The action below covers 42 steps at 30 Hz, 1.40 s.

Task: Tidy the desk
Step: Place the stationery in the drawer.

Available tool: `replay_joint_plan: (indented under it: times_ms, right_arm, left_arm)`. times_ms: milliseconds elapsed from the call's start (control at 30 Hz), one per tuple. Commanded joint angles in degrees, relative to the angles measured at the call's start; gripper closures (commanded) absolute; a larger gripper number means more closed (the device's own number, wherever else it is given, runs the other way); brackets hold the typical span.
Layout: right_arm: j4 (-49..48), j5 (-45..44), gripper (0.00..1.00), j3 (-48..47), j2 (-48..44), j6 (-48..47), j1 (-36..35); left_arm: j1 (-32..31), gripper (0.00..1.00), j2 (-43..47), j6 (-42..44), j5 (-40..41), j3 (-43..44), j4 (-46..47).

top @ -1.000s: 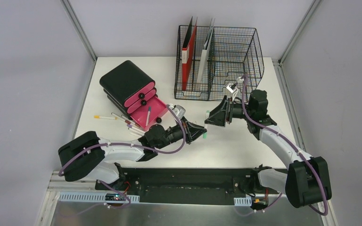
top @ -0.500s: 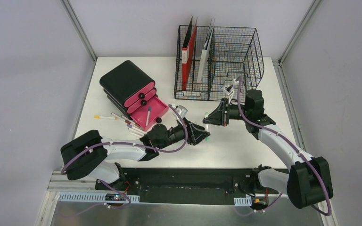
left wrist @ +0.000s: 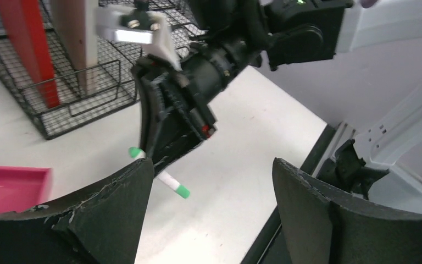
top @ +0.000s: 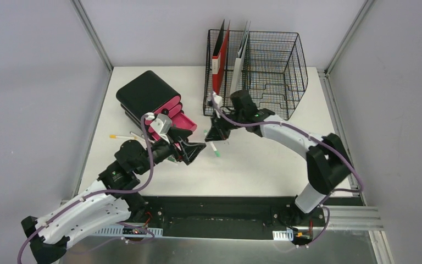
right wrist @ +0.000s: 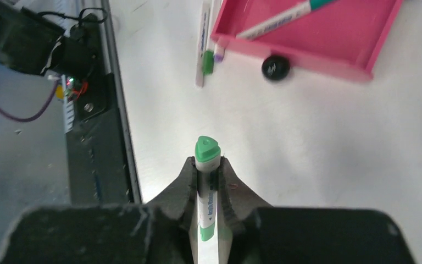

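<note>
within right tool [right wrist: 207, 169], green-capped marker [right wrist: 207, 149], barrel partly hidden

One desk [top: 264, 165] — one wire rack [top: 286, 60], two folders [top: 218, 66], one drawer box [top: 143, 93] — at least four pens [top: 122, 136].

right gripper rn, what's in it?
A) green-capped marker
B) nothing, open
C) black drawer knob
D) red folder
A: in the right wrist view the right gripper is closed on the green-capped marker, cap end sticking out past the fingertips.
</note>
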<state>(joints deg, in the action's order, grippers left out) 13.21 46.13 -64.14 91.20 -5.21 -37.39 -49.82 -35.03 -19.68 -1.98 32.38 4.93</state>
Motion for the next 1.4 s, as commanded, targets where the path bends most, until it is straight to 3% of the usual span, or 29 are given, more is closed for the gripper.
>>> replay_joint_plan:
  times_ms: [0, 100, 200, 300, 433, 667, 1133, 1367]
  right_arm:
    - [2.43, -11.95, 1.0, -13.16, 8.0, -3.36, -5.85]
    - [-0.71, -20.32, 1.0, -18.63, 12.62, 4.22, -9.92]
    - [-5.28, -29.44, 1.0, -21.57, 15.34, 19.53, -12.36]
    - [2.45, -37.19, 1.0, -29.74, 20.74, 37.83, -12.2]
    - [9.61, -36.05, 1.0, -39.29, 28.1, 48.42, -12.02]
    - [17.9, -39.87, 1.0, -52.46, 36.66, 52.57, -11.04]
    - [17.57, -31.11, 0.55, -57.04, 43.34, 57.82, -9.54]
    - [14.79, -26.84, 0.5, -54.18, 40.6, 54.67, -9.18]
  left_arm:
    - [0.69, 0.2, 1.93, 10.61, 0.75, 7.99, -21.63]
    - [0.7, 0.2, 2.61, 14.51, 3.34, 9.6, -25.2]
    - [0.74, 0.19, 4.08, 16.98, 6.18, 9.08, -26.01]
    - [0.77, 0.19, 5.13, 18.65, 7.95, 9.96, -27.71]
    - [0.69, 0.19, 6.93, 19.15, 11.43, 10.68, -30.49]
    - [0.69, 0.19, 14.71, 18.98, 15.8, 9.05, -32.32]
    - [0.72, 0.19, 16.97, 17.2, 17.86, 8.37, -33.48]
    - [0.74, 0.19, 17.66, 14.22, 17.05, 7.39, -33.36]
